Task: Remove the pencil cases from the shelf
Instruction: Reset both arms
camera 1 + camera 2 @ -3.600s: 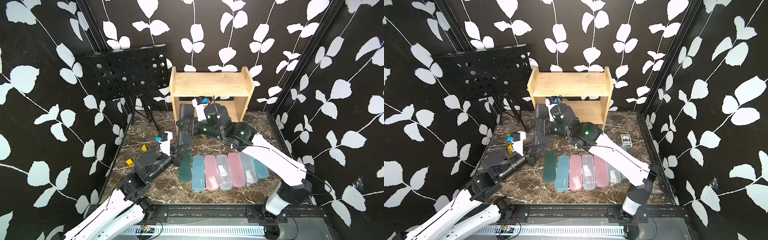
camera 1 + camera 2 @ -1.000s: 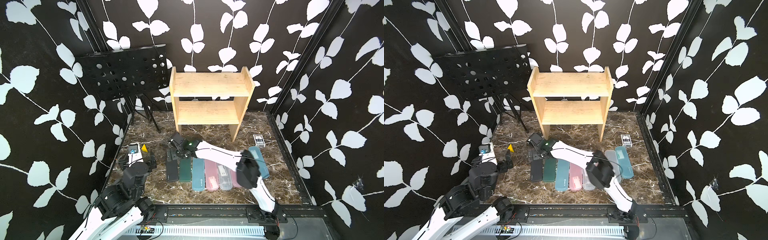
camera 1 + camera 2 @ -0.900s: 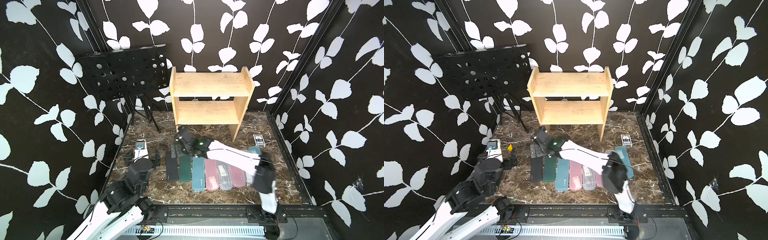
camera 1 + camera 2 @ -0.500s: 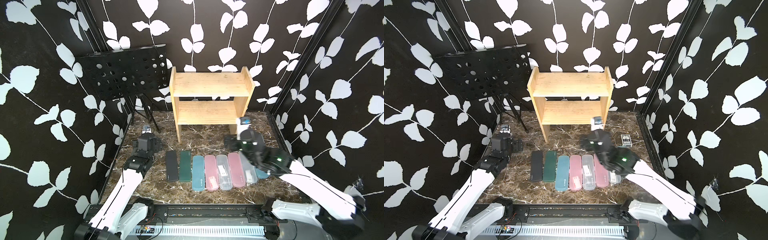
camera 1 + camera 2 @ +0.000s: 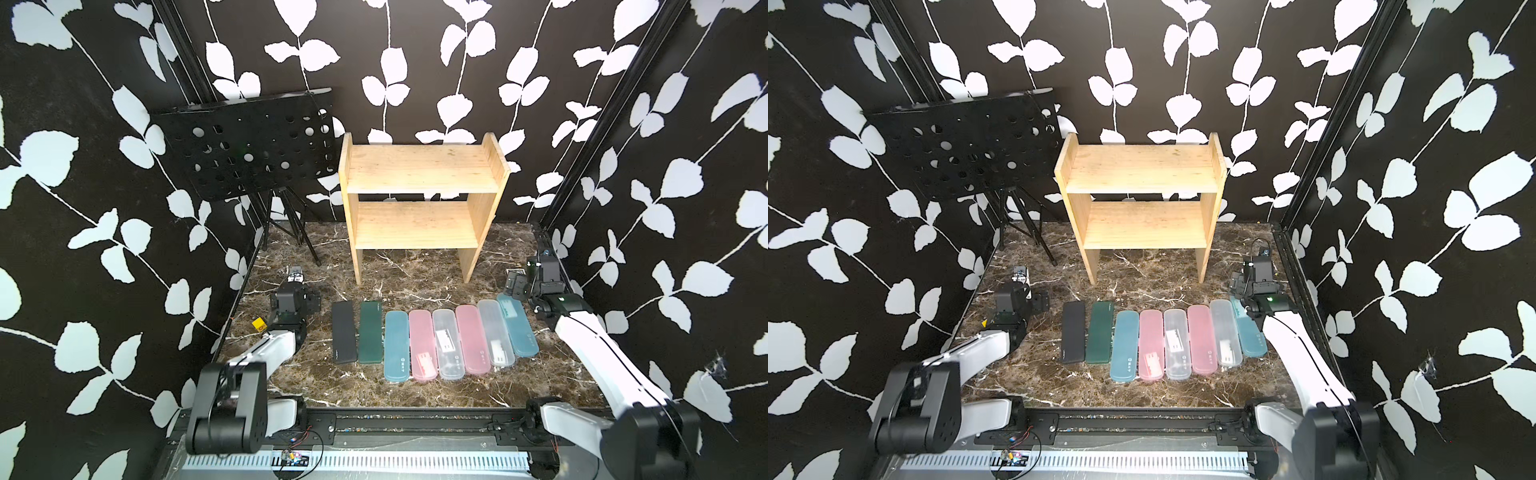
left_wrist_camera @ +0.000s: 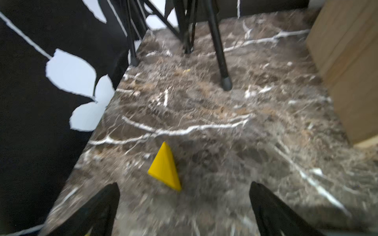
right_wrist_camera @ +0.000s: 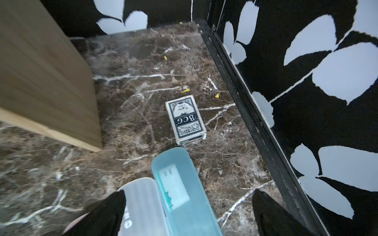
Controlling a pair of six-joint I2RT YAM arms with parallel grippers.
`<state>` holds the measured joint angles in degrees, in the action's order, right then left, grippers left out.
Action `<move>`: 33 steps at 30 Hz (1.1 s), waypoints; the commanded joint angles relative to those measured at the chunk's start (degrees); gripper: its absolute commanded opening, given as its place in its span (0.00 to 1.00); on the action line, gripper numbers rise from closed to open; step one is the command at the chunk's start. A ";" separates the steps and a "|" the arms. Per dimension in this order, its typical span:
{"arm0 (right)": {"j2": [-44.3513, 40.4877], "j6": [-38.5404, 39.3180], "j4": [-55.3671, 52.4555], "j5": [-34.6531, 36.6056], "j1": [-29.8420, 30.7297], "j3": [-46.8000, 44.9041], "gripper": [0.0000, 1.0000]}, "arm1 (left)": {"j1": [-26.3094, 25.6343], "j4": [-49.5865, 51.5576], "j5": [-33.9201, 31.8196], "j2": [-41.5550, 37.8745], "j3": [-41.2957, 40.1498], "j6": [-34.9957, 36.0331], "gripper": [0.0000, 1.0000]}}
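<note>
We find all eight pencil cases (image 5: 446,345) off the shelf (image 5: 419,183) and lying flat on the table (image 5: 415,282), in one close row across the lower middle of the frame in both top views. Both boards of the shelf, in the upper middle, show bare. Each case has its long axis running from the bottom of the frame up toward the shelf, side by side with its neighbours, and the row lies between the two arms. The right gripper (image 7: 188,192) is at the row's right end, over the far tip of the light blue case (image 7: 180,183); its jaws stand wide apart and hold nothing. The left gripper (image 6: 183,185) is at the left of the frame, beside the dark grey case (image 5: 344,332) but apart from it, jaws likewise wide and empty, with a small yellow piece (image 6: 164,167) on the marble just ahead of them. A card box (image 7: 185,119) lies just beyond the light blue case; the music stand (image 5: 249,145) stands at upper left. We judge that nothing is left to lift from the shelf, and that the right arm is the nearer to a case.
</note>
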<state>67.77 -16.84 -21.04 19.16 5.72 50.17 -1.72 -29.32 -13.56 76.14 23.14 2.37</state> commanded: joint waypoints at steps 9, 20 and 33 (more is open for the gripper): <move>6.81 11.48 38.95 -1.67 -2.55 -17.01 0.99 | 0.53 -27.74 9.68 13.55 -2.61 1.97 0.99; 19.84 15.90 72.86 -6.34 -3.16 -28.70 0.99 | 0.32 -21.65 10.05 12.28 -0.57 2.12 0.99; 19.51 14.68 71.55 -3.19 -3.06 -28.45 0.99 | 0.19 -21.95 9.75 12.54 -0.47 2.30 0.99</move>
<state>87.70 -2.07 47.53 14.83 2.83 22.44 -1.45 -51.51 -4.03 89.36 21.63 4.12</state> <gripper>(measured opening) 0.992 0.990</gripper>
